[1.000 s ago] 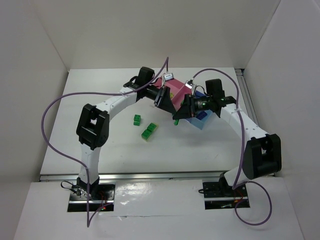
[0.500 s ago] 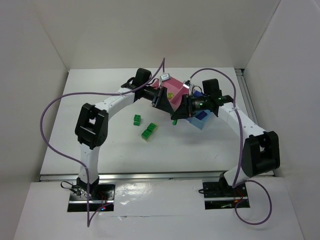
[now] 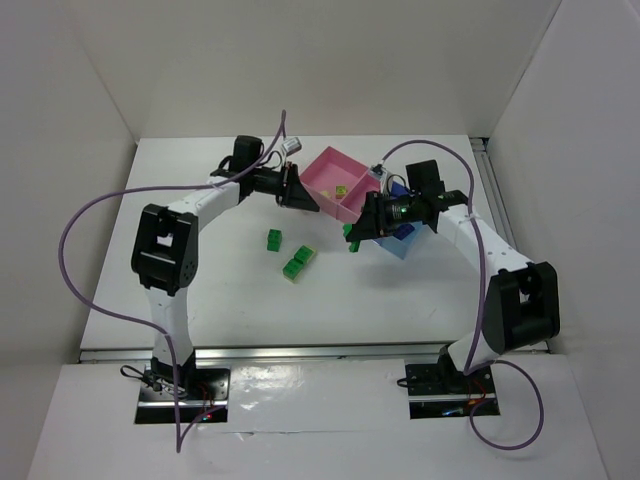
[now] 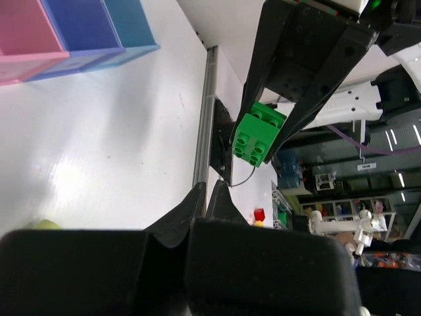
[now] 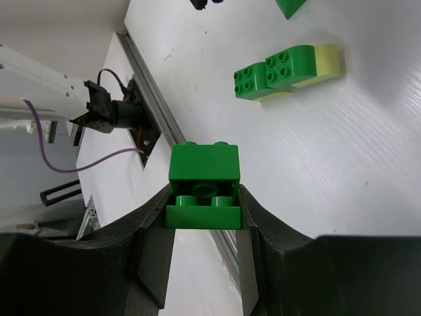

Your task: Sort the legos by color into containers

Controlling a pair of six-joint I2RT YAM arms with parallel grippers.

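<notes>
My right gripper (image 3: 352,238) (image 5: 204,197) is shut on a bright green lego (image 5: 203,184) (image 4: 258,132), held above the table just left of the light blue containers (image 3: 402,243). My left gripper (image 3: 303,200) (image 4: 207,191) is shut with nothing in it, left of the larger pink container (image 3: 328,168). A pale yellow-green lego (image 3: 341,189) lies in that pink container. On the table lie a green lego (image 3: 273,240) and a green and pale yellow cluster (image 3: 299,262) (image 5: 285,71). The left wrist view shows the pink (image 4: 26,62), periwinkle (image 4: 82,56) and light blue (image 4: 131,49) containers.
White walls close off the table at the back and both sides. A metal rail (image 3: 300,350) runs along the near edge by the arm bases. Purple cables (image 3: 90,215) loop off both arms.
My left arm has swung left away from the pink container, and its jaws have closed. The right gripper has hardly moved with its green lego.
</notes>
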